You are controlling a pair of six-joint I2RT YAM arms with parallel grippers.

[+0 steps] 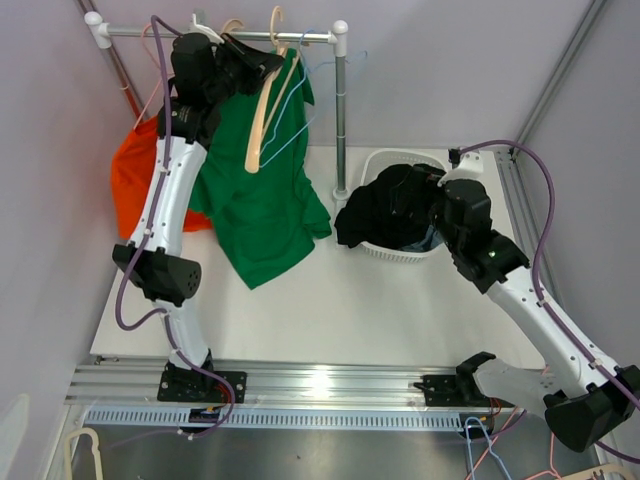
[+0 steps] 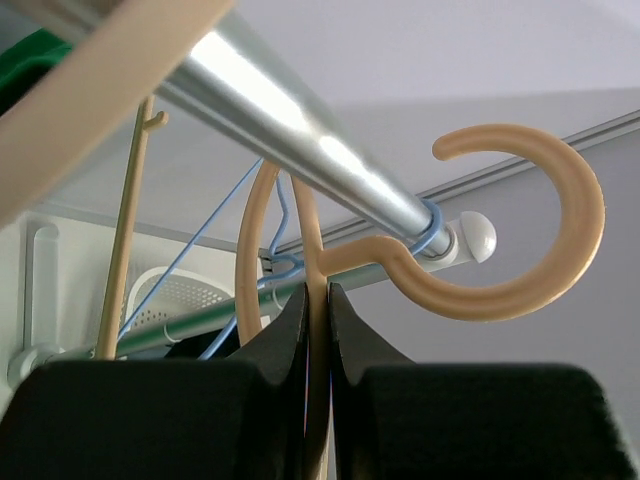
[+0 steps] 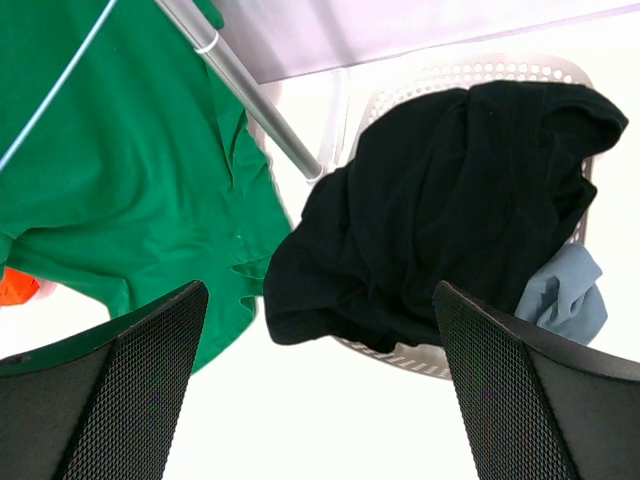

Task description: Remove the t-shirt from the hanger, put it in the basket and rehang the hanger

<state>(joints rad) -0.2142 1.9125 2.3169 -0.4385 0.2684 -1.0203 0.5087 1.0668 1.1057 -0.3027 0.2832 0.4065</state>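
1. Top external view:
   - The left gripper (image 1: 262,68) is up at the rail (image 1: 230,36) and is clamped on the beige hanger (image 1: 266,115).
   - The hanger is bare, and its long axis runs steeply down from the rail across the green t-shirt (image 1: 262,205).
   - A blue wire hanger (image 1: 300,112) hangs just beside it, and an orange garment (image 1: 135,180) sits to the left.
   - The black t-shirt (image 1: 385,210) is heaped in the white basket (image 1: 385,160) right of the post (image 1: 341,110), spilling over the near-left rim.
   - The right gripper (image 1: 436,186) hangs above it.
   - The white table (image 1: 330,310) lies bare toward the arm bases, with pale walls close on both sides.

2. Left wrist view:
   - The fingers (image 2: 285,330) are pressed together on the hanger's neck.
   - Its hook (image 2: 560,230) curls to the right, with the opening facing up and left.
   - The rail's end shows inside the curl of the hook in this view.

3. Right wrist view:
   - The fingers (image 3: 100,390) are spread wide and hold nothing.
   - The black t-shirt lies below and between them, beside a light-blue cloth (image 3: 565,300).
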